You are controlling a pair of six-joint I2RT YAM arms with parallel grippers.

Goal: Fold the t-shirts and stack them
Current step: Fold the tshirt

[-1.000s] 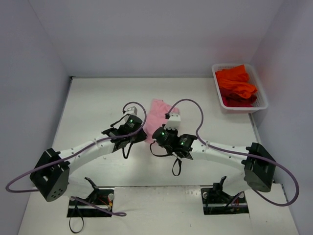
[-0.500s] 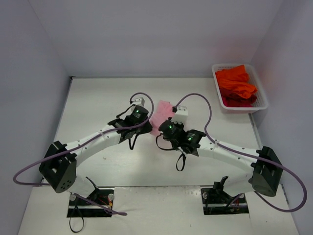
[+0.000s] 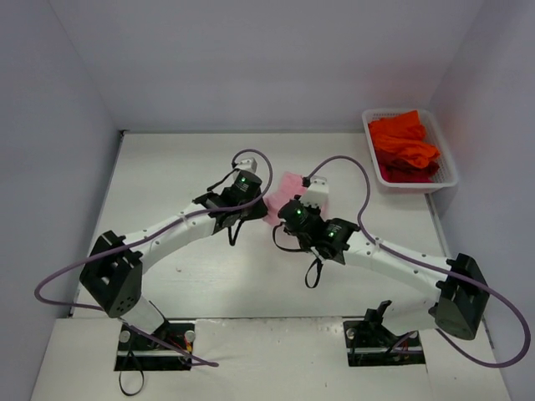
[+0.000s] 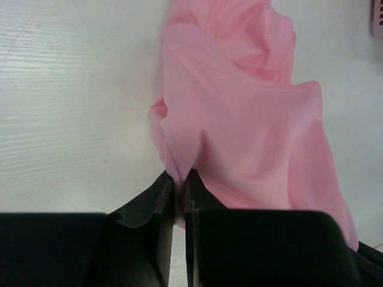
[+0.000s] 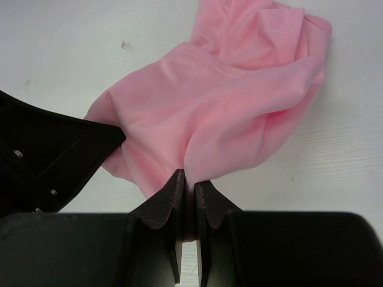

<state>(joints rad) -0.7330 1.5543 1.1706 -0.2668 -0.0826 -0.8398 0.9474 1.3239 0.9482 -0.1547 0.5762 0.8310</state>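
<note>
My left jaws are pinched almost flat together on a bunched edge of the pink t-shirt (image 4: 251, 131), and the cloth rises out of the nip in a tight ridge. The shirt lies in the middle of the surface (image 3: 167, 175), between my two wrists. It is rumpled and partly doubled over itself, thin and soft, with loose folds running away from both holds. I cannot tell which hem or sleeve I have.

My right jaws are likewise closed to a sliver on another gather of the same shirt, near the left hold. I judge this to be the start of the fold: the shirt is gripped at two points. The next move calls for carrying the held end over the rest of the shirt and laying it down, without tugging it free of either nip.

At far right, the orange-red t-shirts (image 3: 404, 142) sit heaped in the white basket (image 3: 418, 185).
</note>
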